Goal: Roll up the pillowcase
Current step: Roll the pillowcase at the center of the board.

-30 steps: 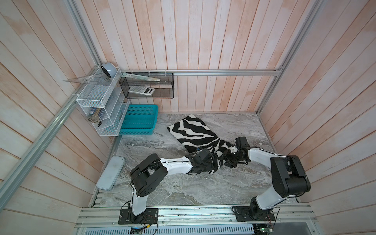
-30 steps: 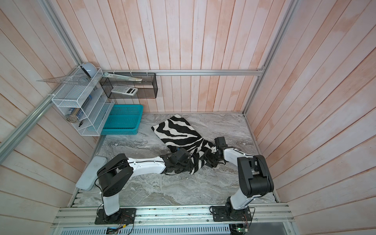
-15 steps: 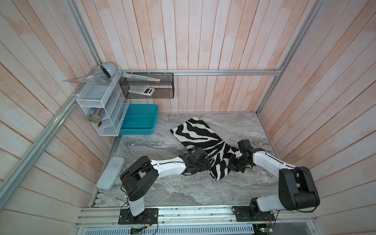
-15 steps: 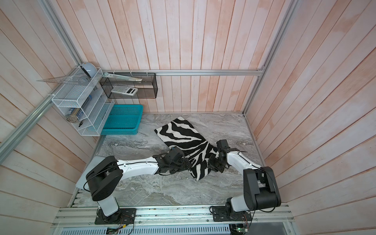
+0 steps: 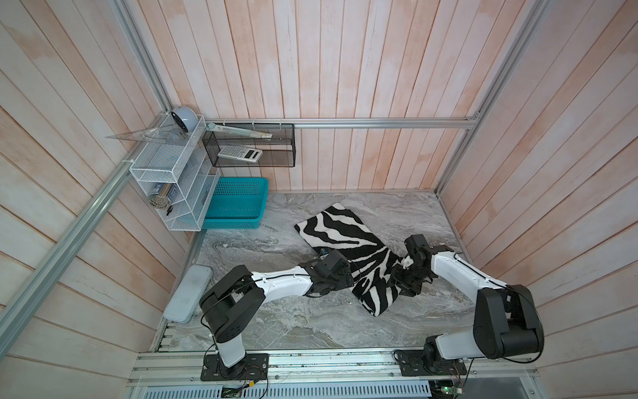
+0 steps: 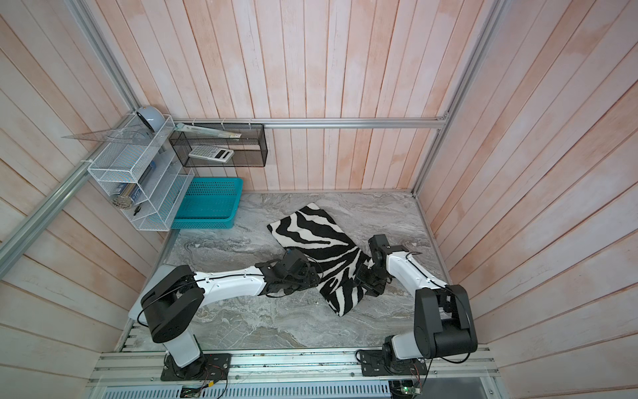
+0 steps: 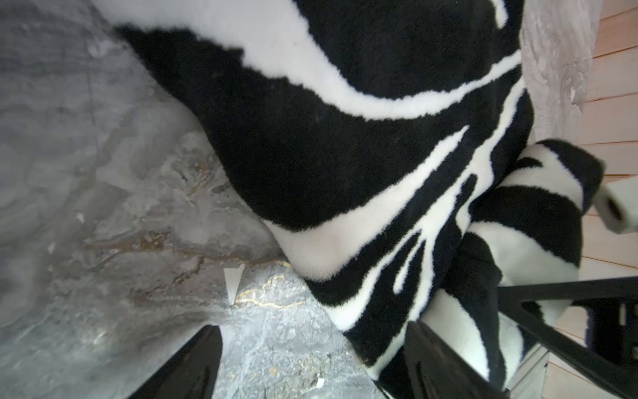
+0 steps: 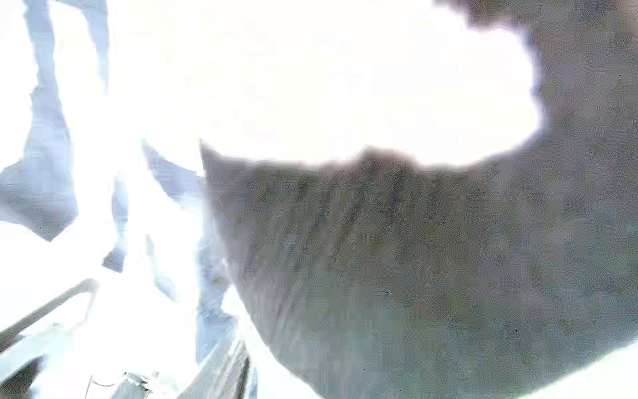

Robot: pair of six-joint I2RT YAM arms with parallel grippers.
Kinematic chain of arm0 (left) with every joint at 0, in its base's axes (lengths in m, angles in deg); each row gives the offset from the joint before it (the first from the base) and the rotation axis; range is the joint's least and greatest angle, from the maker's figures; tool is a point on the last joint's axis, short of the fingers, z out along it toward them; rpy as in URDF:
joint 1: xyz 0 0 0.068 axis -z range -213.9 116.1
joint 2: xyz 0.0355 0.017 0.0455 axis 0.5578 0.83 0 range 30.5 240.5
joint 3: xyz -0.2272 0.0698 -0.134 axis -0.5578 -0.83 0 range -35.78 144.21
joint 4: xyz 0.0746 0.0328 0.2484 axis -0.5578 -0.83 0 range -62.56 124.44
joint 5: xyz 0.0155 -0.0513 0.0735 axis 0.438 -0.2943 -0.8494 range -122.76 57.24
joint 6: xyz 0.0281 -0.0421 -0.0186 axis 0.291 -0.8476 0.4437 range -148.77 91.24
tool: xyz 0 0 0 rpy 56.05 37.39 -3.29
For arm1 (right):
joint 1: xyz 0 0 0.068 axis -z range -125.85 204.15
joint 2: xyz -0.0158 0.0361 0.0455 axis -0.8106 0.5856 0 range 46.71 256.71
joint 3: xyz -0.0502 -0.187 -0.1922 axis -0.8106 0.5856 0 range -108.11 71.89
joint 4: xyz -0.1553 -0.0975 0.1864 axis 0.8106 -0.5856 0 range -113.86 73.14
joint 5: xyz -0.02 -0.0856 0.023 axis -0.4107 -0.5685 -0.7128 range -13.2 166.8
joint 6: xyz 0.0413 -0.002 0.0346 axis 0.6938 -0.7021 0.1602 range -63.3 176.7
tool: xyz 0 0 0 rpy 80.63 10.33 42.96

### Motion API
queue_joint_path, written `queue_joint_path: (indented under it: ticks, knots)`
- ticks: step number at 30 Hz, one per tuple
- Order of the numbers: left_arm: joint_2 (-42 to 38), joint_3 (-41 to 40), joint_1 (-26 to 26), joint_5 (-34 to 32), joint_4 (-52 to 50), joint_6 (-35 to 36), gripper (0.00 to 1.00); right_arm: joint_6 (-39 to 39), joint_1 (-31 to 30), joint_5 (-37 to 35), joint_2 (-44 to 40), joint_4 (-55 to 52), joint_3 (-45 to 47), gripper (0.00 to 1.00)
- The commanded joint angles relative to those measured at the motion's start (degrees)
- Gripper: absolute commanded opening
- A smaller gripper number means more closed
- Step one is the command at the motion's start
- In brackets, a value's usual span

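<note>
My left jaws stand spread at the edge of the pillowcase [image 5: 340,229], ready to grip for rolling; the right jaws, I cannot tell

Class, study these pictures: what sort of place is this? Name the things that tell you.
Probably a robot test booth, not a real room: plank walls in an aluminium frame, a marble-look tabletop, and two robot arms bolted to a rail.

Across the middle of the surface [image 5: 310,328] the pillowcase [image 5: 348,241] lies slantwise, left hand [image 5: 347,281] at its left edge, right hand [image 5: 397,281] at its right edge, basket [image 5: 231,224] behind at the far left corner, beside the wire rack [image 5: 172,179], flat case [image 5: 188,293] along the left edge.
</note>
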Motion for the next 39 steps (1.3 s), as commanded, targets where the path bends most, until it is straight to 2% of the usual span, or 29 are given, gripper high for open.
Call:
queue_joint_path:
  ticks: [1, 14, 19, 27, 39]
  knots:
    - [0.8, -1.2, 0.1, 0.6, 1.6, 0.1, 0.88, 0.1, -1.0, 2.2, 1.9, -0.6, -3.5, 0.53]
    - [-2.8, 0.0, -0.7, -3.3, -2.1, 1.6, 0.89, 0.4, -6.0, 3.3, 13.6, 1.0, -18.9, 0.54]
    - [-5.5, -0.7, -0.6, -7.3, -2.0, 0.8, 0.88, 3.7, -7.1, 9.2, 20.4, 8.5, -20.8, 0.54]
    - [-9.5, -4.0, -0.7, -13.1, 1.3, -0.7, 0.89, 5.4, -8.0, 11.6, 25.7, 15.3, -22.7, 0.54]
    - [1.6, 3.8, -0.3, -7.5, 3.5, 3.6, 0.86, 6.3, -6.5, 13.6, 25.1, 17.1, -19.8, 0.54]
